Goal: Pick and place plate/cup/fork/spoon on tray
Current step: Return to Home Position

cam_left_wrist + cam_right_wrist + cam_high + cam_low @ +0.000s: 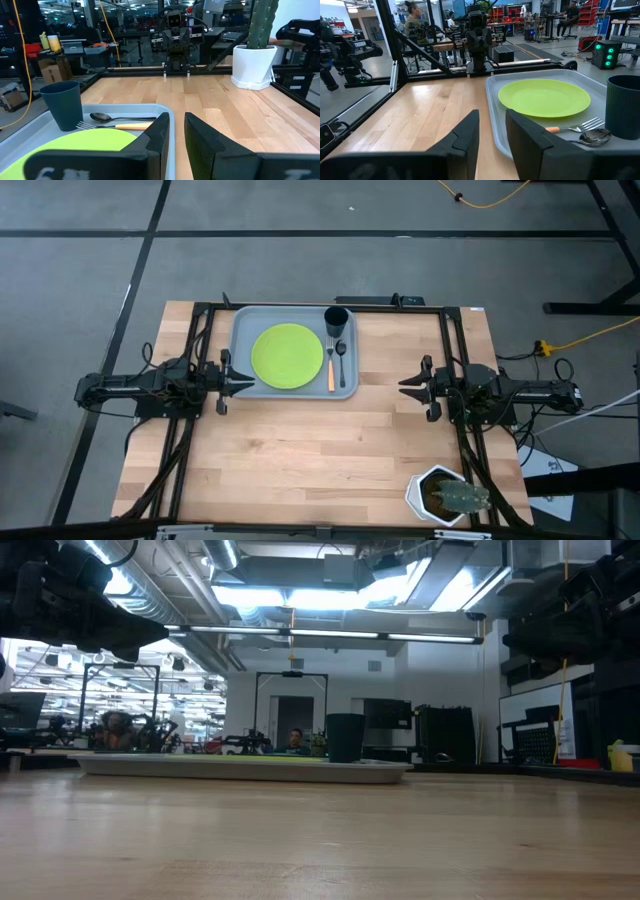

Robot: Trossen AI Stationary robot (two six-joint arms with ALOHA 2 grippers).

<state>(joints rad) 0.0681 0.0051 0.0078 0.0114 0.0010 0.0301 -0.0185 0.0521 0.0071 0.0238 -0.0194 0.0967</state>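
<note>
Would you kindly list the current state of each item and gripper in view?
Lime-green round plate: flat on the tray.
Black cylindrical cup: upright on the tray.
Orange-handled fork: lying beside the plate.
Dark metal spoon: lying beside the fork.
Grey-blue rectangular tray: on the table, loaded.
Left gripper: open, empty.
Right gripper: open, empty.
</note>
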